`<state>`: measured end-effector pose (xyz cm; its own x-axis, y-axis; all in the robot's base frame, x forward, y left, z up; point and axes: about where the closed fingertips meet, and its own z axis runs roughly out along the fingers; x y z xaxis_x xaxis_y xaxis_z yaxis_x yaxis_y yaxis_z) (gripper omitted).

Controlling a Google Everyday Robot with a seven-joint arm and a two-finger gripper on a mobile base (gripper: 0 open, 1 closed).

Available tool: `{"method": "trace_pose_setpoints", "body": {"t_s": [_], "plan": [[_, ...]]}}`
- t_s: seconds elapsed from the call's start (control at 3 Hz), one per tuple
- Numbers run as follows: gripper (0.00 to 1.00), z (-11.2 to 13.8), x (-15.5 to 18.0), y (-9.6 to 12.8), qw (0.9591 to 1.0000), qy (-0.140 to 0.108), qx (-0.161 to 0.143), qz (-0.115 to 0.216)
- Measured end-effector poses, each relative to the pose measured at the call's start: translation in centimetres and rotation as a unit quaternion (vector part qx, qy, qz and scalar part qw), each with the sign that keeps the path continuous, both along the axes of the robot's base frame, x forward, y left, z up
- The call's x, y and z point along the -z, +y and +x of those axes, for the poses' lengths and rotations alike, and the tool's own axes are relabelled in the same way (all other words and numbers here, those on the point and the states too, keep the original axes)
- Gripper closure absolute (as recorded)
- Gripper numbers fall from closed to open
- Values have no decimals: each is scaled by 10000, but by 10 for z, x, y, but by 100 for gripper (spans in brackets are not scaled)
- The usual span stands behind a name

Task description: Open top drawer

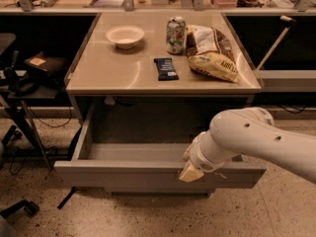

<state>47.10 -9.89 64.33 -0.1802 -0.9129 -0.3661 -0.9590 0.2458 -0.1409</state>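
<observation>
The top drawer (123,175) stands pulled far out from under the table (113,75), so its wide grey front is well forward of the table edge and low in the view. Behind the front the shallow grey tray (138,152) is open to see, and nothing shows on the part of its floor that is in view. The gripper (191,171) is at the upper rim of the drawer front, right of the centre, with its pale tan tip touching the front face just under the rim. Whether it clamps the rim or only rests against it, I cannot tell. The thick white arm (256,138) comes in from the right and bends down to that place, and it covers the right part of the tray. Under the drawer a narrow strip of another grey front (158,193) shows. On the table top are four things: a white bowl (125,36) at the back left, a can (176,35) upright near the back centre, a crumpled yellow bag (213,53) lying just beside the can on its right, and a dark bar (166,68) flat in front of the can, apart from it. To the left of the table stands a black chair (19,83), and at the right a white rod (272,42) leans in the dark opening there.
</observation>
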Motion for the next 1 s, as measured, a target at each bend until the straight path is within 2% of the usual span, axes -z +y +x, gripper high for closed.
{"method": "trace_pose_setpoints", "body": {"t_s": [1.0], "plan": [[100, -34, 2, -3, 9999, 45, 163, -26]]}}
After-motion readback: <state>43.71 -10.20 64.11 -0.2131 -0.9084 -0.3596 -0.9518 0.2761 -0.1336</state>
